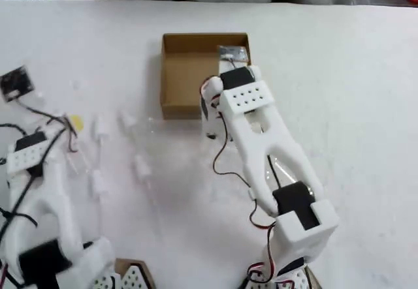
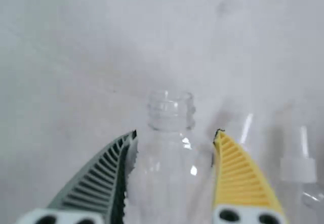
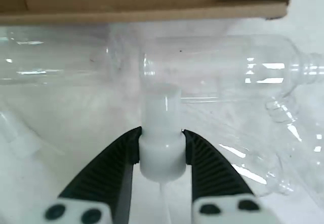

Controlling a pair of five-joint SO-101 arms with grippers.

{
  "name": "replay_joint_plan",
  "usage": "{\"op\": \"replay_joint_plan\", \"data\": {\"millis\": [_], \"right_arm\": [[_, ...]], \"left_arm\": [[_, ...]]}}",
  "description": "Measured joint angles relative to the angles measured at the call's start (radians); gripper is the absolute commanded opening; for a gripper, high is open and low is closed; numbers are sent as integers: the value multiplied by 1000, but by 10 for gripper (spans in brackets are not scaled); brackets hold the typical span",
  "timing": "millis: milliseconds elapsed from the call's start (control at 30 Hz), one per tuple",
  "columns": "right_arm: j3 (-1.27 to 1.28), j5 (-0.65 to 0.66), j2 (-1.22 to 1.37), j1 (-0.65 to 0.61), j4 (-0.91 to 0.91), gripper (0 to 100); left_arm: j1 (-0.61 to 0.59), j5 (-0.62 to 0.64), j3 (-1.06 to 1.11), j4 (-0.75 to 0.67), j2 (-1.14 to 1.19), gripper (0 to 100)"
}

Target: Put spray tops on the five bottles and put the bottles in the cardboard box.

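Since a top has to be steered into a neck, the right gripper (image 3: pixel 161 132) is clamped on a spray top (image 3: pixel 162 155) at its collar, just outside the box's (image 3: pixel 152 12) near wall; the top's long axis runs in line with the fingers, head toward the box, dip tube back toward the wrist; I judge it needs turning before the tube can meet a neck. Just beside that wall a lying bottle (image 3: pixel 228 62) runs along it, neck uncapped and pointing past the box's corner. Well apart from the box, beyond the loose tops (image 1: pixel 99 127), the left gripper (image 2: pixel 175 133) pinches an open bottle (image 2: pixel 170 110) at its shoulders, probably to steady it for capping; its axis follows the fingers, neck pointing away from the wrist.
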Motion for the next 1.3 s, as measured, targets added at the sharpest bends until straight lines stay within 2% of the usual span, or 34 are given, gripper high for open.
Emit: {"op": "replay_joint_plan", "data": {"millis": [167, 300, 533, 667, 833, 1300], "right_arm": [[-28, 3, -98, 20, 0, 17], [-28, 3, -215, 20, 0, 18], [-28, 3, -433, 37, -64, 18], [-29, 3, -560, 63, -149, 18], [-29, 3, -667, 61, -218, 17], [-29, 3, -704, 64, -565, 17]], "left_arm": [[196, 0, 0, 107, -285, 110], [344, 0, 0, 124, -465, 111], [554, 0, 0, 124, -537, 110], [618, -6, 0, 124, -537, 110], [657, -115, 3, 123, -537, 109], [663, -133, 279, -258, -540, 112]]}}
